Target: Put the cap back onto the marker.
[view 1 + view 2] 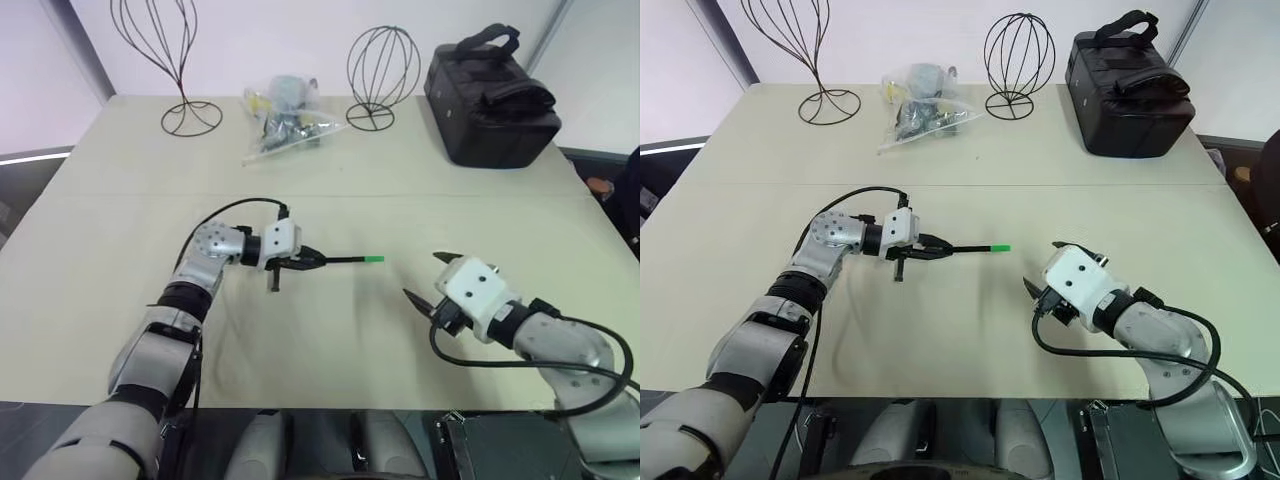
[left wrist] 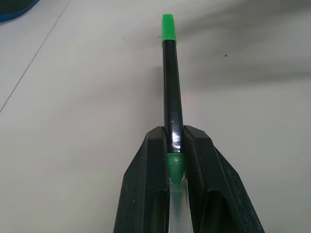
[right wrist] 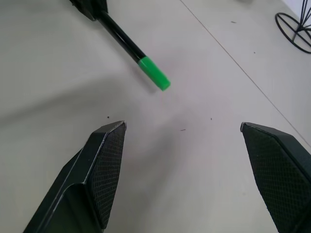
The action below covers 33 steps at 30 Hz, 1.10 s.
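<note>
Right claw [image 1: 428, 277] spread, empty — left claw [image 1: 296, 263] pinching thin black marker [image 1: 340, 261], bright green plastic tail end beyond its fingertips.

The marker [image 2: 172, 97] has a glossy black plastic barrel that throws back light, and the plug [image 2: 167, 26] at its far end is smooth bright green plastic. The left hand [image 2: 177, 145] has matt black plastic fingers; the right hand [image 3: 182, 145] shows finger pads [image 3: 107, 165] with a fine cross-hatched, grippy texture. The surface [image 1: 330, 190] is matt, pale beige and smooth. On it beyond the marker stand thin black wire stands [image 1: 380, 65], a crinkled clear plastic bag [image 1: 285, 120] and a black cloth bag [image 1: 490, 95].
</note>
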{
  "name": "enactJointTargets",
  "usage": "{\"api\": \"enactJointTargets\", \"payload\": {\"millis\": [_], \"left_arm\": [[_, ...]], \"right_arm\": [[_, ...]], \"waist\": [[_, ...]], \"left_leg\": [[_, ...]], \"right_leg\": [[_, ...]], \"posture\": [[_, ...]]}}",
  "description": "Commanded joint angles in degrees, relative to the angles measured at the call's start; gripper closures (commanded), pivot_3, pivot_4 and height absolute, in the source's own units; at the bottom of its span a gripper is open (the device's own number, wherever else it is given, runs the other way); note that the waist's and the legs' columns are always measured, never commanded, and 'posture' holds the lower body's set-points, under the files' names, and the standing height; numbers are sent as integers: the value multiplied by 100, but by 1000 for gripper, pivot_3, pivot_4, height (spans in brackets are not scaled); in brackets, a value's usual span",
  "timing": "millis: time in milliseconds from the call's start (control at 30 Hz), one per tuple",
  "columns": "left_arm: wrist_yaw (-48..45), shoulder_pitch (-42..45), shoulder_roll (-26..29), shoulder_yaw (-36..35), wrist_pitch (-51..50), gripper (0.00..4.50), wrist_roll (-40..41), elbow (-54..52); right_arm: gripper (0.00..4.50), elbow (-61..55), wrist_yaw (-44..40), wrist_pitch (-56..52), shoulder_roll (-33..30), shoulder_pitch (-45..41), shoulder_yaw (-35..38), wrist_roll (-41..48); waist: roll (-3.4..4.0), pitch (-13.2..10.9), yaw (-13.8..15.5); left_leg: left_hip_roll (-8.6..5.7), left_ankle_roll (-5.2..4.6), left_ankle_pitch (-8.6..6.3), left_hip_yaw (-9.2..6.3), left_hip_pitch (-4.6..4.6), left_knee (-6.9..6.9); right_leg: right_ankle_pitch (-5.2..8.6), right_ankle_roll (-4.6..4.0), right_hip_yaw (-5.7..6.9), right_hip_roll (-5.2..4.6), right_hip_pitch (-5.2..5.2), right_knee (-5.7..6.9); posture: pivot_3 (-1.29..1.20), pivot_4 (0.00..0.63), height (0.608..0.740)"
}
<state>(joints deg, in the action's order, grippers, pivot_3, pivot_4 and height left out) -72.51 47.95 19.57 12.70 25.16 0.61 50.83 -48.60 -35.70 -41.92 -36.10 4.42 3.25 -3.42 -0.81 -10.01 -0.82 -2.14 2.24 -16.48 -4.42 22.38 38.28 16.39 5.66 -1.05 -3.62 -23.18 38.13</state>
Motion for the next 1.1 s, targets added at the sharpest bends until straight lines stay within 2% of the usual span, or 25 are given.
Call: {"api": "enactJointTargets", "payload": {"millis": [33,167,200,233,433,600,833,933,1100], "left_arm": [[156,77,-29,71,71,4500,-146,-158],[177,73,-35,66,73,4500,-197,-124],[179,71,-35,62,68,3510,-193,-126],[188,71,-38,57,61,3203,-189,-125],[231,45,-44,17,7,36,-158,-178],[57,-25,44,-113,-297,11,82,-447],[-765,-163,554,-394,-875,11,747,-1167],[-1086,-284,903,-458,-1411,11,1009,-1854],[-1112,-542,1370,-602,-2279,11,1322,-2817]], "right_arm": [[667,-420,265,-195,92,64,54,-11],[667,-537,370,-328,82,97,24,18],[598,-563,389,-356,79,107,21,29],[598,-583,407,-379,75,119,21,39],[598,-621,468,-447,51,164,70,91],[598,-643,443,-488,20,168,173,174],[598,-829,-110,-809,-60,164,835,1010],[598,-830,-428,-835,-262,359,1176,1328],[598,-669,-560,-713,-432,616,1498,1554]], "waist": [[0,0,10],[0,0,13],[0,0,13],[0,0,13],[0,0,10],[0,0,9],[0,0,1],[0,0,3],[0,0,8]], "left_leg": [[0,0,0,0,0,0],[-2,0,0,0,0,0],[-2,0,0,0,0,0],[-1,0,0,0,0,0],[-1,0,0,0,0,0],[-1,0,0,0,0,0],[2,0,0,-1,0,0],[5,0,0,-1,0,0],[10,-1,0,-1,-2,0]], "right_leg": [[0,0,1,0,0,0],[0,0,0,-2,1,-1],[0,0,0,-2,1,-1],[0,0,1,-2,1,-1],[0,0,1,-1,1,-1],[0,0,1,-2,1,-1],[0,0,1,0,1,0],[0,0,0,-2,2,-1],[0,0,0,-4,7,-2]], "posture": [[0,150,740],[0,150,740],[0,150,740],[0,150,740],[0,150,740],[0,150,740],[0,150,740],[0,150,740],[0,150,740]]}}
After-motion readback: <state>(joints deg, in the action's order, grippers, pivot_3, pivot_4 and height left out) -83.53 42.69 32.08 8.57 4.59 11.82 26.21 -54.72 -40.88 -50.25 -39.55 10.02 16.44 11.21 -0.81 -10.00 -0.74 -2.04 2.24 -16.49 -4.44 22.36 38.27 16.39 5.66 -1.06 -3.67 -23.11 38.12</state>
